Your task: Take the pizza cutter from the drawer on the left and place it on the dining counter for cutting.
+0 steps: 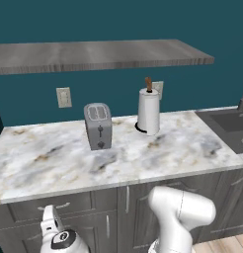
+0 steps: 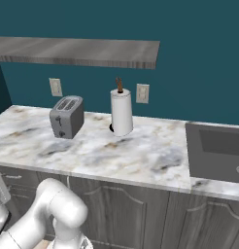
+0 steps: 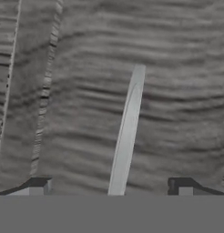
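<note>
Approach to the drawer (image 3: 132,91). In the hand view its grey wood-grain front spans the frame, and the silver handle (image 3: 127,132) runs from centre down to the lower edge, midway between the wide-open, empty jaws. Next move, judged: advance until the jaws straddle the handle, close, then pull. The cutter presumably lies inside the shut drawer.
</note>
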You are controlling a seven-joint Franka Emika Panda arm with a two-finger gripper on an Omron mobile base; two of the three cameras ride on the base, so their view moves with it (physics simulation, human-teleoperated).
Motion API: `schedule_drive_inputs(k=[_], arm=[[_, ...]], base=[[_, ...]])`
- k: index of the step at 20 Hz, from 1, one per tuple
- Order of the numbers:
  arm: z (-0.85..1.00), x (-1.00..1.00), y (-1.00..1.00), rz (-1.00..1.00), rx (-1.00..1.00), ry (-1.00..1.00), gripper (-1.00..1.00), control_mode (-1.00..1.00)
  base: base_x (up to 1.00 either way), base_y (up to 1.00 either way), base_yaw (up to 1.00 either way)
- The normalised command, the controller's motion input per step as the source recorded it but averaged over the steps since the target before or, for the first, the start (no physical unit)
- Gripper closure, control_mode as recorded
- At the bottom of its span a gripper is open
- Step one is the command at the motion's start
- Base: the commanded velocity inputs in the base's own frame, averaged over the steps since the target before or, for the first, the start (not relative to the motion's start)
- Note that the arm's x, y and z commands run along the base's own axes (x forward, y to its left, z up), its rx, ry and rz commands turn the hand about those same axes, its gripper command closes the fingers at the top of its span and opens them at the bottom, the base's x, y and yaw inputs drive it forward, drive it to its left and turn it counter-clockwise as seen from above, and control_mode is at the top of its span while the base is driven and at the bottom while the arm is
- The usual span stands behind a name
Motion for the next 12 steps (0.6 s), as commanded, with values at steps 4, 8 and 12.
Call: schedule_drive_inputs(k=[4,8,12], arm=[[-0.16,0.24,0.0,0.0,0.0,-0.11,-1.0,-1.0],[-0.12,0.19,0.0,0.0,0.0,-0.1,-1.0,-1.0],[-0.09,0.13,0.0,0.0,0.0,-0.07,-1.0,-1.0]], base=[[0.0,0.0,0.0],[0.0,0.0,0.0],[0.0,0.0,0.0]])
